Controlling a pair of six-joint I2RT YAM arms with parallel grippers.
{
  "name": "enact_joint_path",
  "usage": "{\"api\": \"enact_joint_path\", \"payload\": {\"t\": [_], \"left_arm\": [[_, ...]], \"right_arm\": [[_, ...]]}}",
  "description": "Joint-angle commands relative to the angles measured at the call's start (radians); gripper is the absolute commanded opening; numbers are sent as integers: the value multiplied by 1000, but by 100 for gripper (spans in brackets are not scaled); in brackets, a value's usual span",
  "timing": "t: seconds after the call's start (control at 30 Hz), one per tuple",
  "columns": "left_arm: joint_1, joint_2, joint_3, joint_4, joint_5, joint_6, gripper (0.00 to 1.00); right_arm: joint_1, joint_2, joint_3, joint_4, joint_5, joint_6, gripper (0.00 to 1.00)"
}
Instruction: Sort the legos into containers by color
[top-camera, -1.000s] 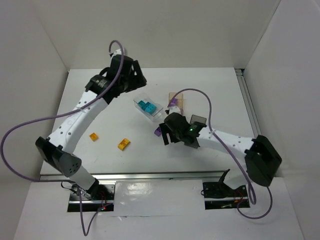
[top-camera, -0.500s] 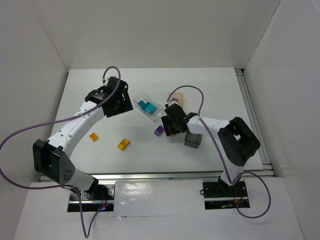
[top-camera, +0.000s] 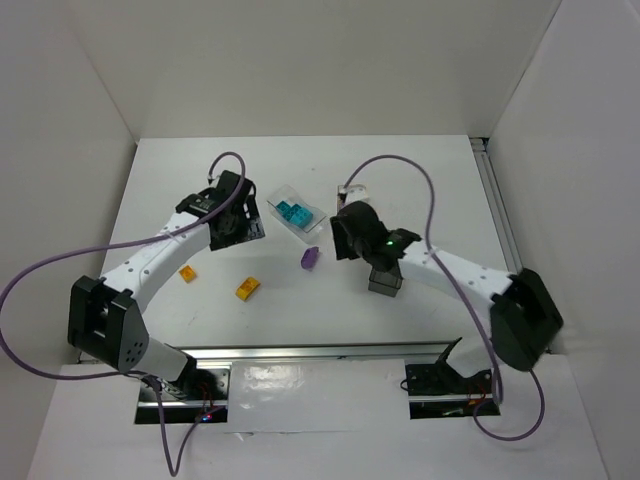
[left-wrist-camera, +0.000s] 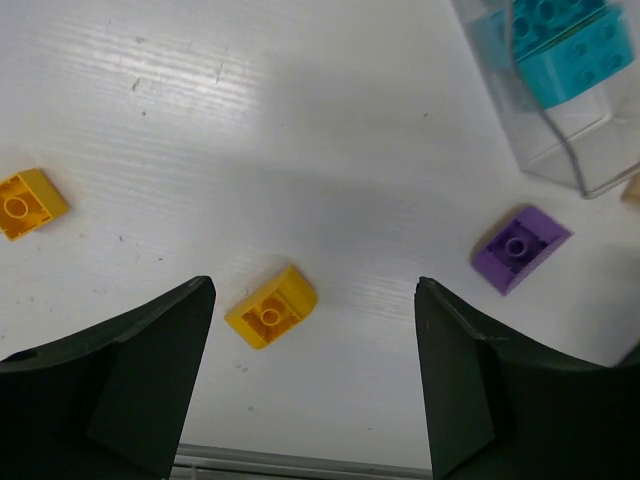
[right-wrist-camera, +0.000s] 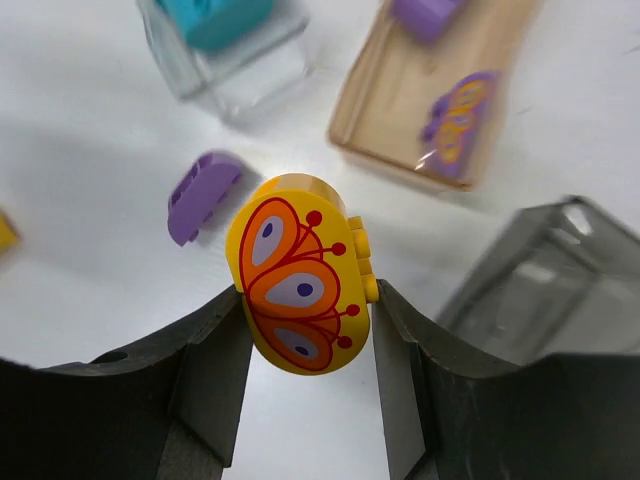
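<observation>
The left gripper (left-wrist-camera: 312, 290) hangs with jaws wide apart and empty above a plain yellow lego (left-wrist-camera: 270, 308). To its right a purple lego (left-wrist-camera: 520, 247) lies on the table (left-wrist-camera: 300, 120) beside the clear container (left-wrist-camera: 560, 160), which has teal legos (left-wrist-camera: 575, 45) inside. The right gripper (right-wrist-camera: 305, 310) clamps a yellow butterfly lego (right-wrist-camera: 300, 270) near the dark grey container (right-wrist-camera: 540, 280).

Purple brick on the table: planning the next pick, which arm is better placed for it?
Left, probably. The left gripper is open and empty above the table, with the purple brick in its view; the right gripper is clamped on a yellow butterfly brick.
</observation>
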Motion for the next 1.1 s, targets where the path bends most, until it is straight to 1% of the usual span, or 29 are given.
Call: {"api": "enact_joint_path", "payload": {"t": [0.0,0.07,0.1,0.17,0.2,0.3,0.47,0.63,0.67,0.77,0.87,0.93,1.0,1.07], "left_arm": [[-29,8,-72,22,7,16,91],[-45,8,-104,36,7,5,92],[-45,8,-120,36,7,-7,96],[-69,17,-159,46,17,-7,97],[-78,17,-170,46,27,-16,97],[-100,30,-198,46,27,-16,99],[-118,77,-221,46,-14,-26,100],[-128,166,-221,46,-28,-26,100],[-128,175,-221,46,-28,-38,99],[-137,186,-239,37,-55,-64,96],[-146,186,-250,54,-66,-64,95],[-146,212,-250,63,-66,-52,89],[-146,226,-250,94,-11,-52,83],[-158,226,-264,118,27,-41,80]], "right_arm": [[-41,-185,-31,-106,146,99,40],[-67,-259,-73,-148,178,131,40],[-97,-281,-90,-157,179,141,40],[-131,-321,-137,-169,163,151,41],[-168,-321,-149,-169,163,151,41],[-229,-321,-176,-185,108,151,46],[-265,-291,-199,-139,71,142,53],[-274,-257,-171,-155,85,142,86],[-274,-257,-162,-166,85,142,89],[-274,-300,-151,-175,97,142,91],[-274,-320,-130,-188,97,142,91],[-274,-329,-117,-197,97,142,91],[-274,-329,-105,-209,97,142,91],[-274,-329,-105,-218,97,142,91]]}}
